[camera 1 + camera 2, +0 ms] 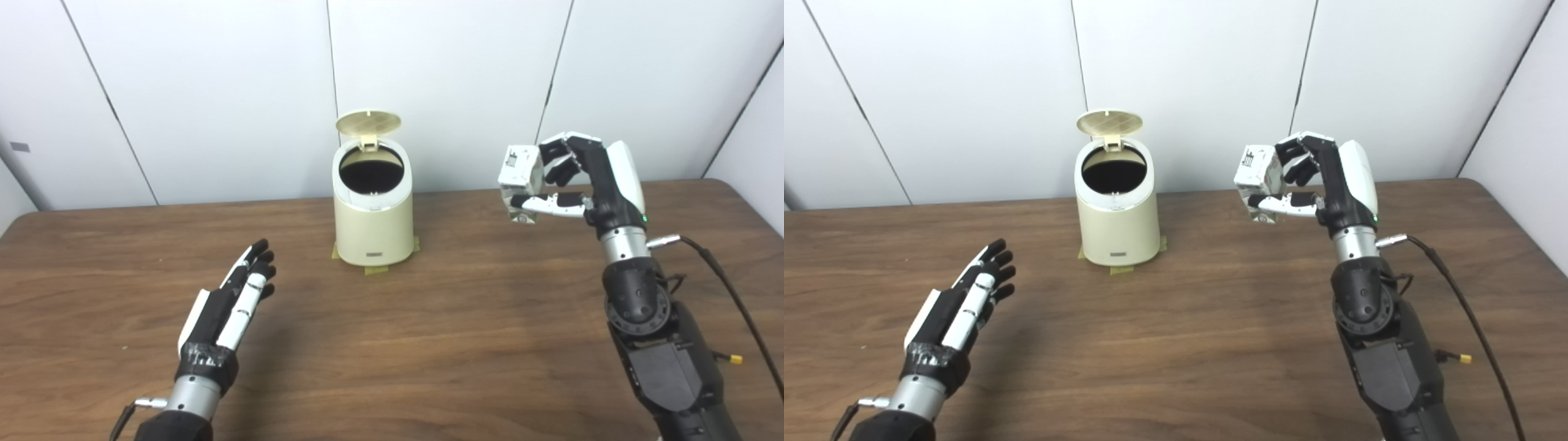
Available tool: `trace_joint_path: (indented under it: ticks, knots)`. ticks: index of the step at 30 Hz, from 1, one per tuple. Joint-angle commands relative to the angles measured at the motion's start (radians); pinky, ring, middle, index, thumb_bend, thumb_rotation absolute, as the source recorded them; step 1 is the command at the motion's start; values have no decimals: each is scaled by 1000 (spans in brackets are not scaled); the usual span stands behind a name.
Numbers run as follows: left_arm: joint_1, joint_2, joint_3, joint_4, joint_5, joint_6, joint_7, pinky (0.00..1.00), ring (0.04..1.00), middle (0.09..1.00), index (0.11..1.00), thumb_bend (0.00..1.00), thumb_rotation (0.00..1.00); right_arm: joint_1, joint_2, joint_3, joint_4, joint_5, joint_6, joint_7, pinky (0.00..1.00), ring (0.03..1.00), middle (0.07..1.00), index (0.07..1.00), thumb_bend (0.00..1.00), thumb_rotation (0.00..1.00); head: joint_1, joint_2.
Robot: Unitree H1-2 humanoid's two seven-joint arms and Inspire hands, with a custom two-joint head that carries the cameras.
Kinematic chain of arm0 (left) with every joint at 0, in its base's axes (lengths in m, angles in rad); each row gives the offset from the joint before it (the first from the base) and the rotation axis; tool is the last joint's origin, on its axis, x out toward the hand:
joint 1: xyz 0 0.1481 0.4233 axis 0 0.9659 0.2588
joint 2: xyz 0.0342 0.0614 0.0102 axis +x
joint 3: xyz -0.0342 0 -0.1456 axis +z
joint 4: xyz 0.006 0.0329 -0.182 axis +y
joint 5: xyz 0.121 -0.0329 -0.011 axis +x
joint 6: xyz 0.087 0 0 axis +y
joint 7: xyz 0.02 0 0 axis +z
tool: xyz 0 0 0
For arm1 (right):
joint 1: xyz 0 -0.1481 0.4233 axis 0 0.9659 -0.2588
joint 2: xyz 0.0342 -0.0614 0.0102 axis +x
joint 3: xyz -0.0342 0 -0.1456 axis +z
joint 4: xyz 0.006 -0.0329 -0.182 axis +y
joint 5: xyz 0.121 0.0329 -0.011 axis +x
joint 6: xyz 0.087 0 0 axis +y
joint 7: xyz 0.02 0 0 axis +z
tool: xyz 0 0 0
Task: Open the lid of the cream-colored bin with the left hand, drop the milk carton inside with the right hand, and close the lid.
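The cream-colored bin [373, 223] stands at the back middle of the table, its round lid [368, 122] tipped up and its dark mouth showing. To the bin's right, my right hand [582, 177] is shut on the small white milk carton [519, 180], held in the air above the table at about the height of the bin's rim. My left hand [236, 300] is open, fingers stretched flat, low over the table to the front left of the bin, holding nothing.
The bin sits on strips of tape [376, 268] on the brown wooden table [429, 343]. White wall panels [214, 92] stand close behind the table. A black cable [723, 275] runs from the right wrist toward the right edge.
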Motion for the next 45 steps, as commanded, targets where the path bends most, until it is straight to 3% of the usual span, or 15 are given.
trace_joint_path:
  ticks: [1, 9, 18, 27, 33, 45]
  knots:
    - [-23, -2, -6, -10, 13, -43, 5, 941, 939, 946, 960, 455, 781, -92, 17, 10, -86, -16, -27, -5, 419, 422, 501, 487, 521, 0, 2, -3]
    - [-21, -5, -14, 9, 24, -68, 6, 944, 935, 946, 969, 439, 802, -175, 140, 38, -155, -50, 38, 15, 315, 375, 501, 526, 514, 0, 23, -24]
    - [-17, -9, -32, 22, 59, -77, 9, 943, 940, 950, 974, 423, 837, -269, 235, 51, -73, -63, 10, -14, 307, 377, 509, 512, 515, 0, 59, -49]
    - [-14, -21, -41, 31, 71, -93, 16, 943, 943, 946, 973, 419, 854, -336, 267, 72, 85, -42, -84, -66, 318, 381, 501, 515, 515, 0, 77, -63]
    - [-16, -31, -40, 37, 74, -106, 18, 934, 939, 944, 976, 427, 849, -348, 278, 92, 154, -75, -88, -108, 302, 372, 498, 536, 512, 0, 84, -68]
    - [-14, -48, -30, 21, 72, -100, 19, 943, 943, 949, 978, 427, 861, -383, 297, 74, 304, 0, -123, -141, 330, 387, 496, 524, 515, 0, 86, -61]
